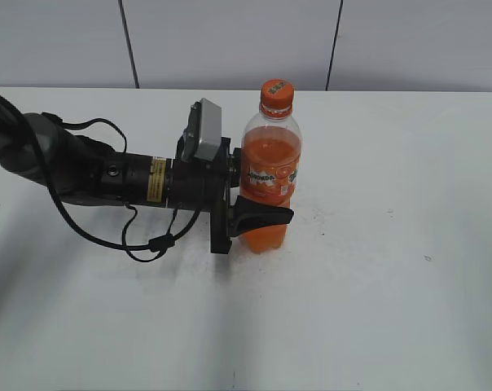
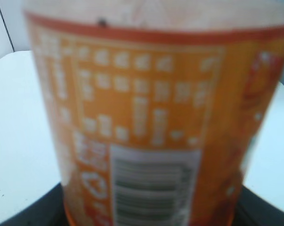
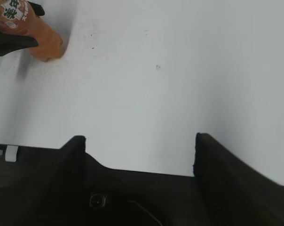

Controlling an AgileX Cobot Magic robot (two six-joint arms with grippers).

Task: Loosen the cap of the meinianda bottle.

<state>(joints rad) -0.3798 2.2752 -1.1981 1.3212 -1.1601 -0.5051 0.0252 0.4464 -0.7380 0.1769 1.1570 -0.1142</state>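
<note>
The meinianda bottle [image 1: 270,183] stands upright on the white table, full of orange soda. Its orange cap [image 1: 276,98] sits on the neck at the top. My left gripper [image 1: 258,216] comes in from the left and is shut on the bottle's lower body. In the left wrist view the bottle's label [image 2: 146,127] fills the frame, blurred, with black fingers at the bottom corners. My right gripper [image 3: 139,139] is open and empty above bare table. The bottle's base [image 3: 38,37] shows at the top left of the right wrist view. The right gripper is out of the exterior view.
The white table [image 1: 393,244] spreads around the bottle. The left arm with its cables [image 1: 107,175] lies across the table's left half. A grey panelled wall [image 1: 230,41] stands behind the far edge.
</note>
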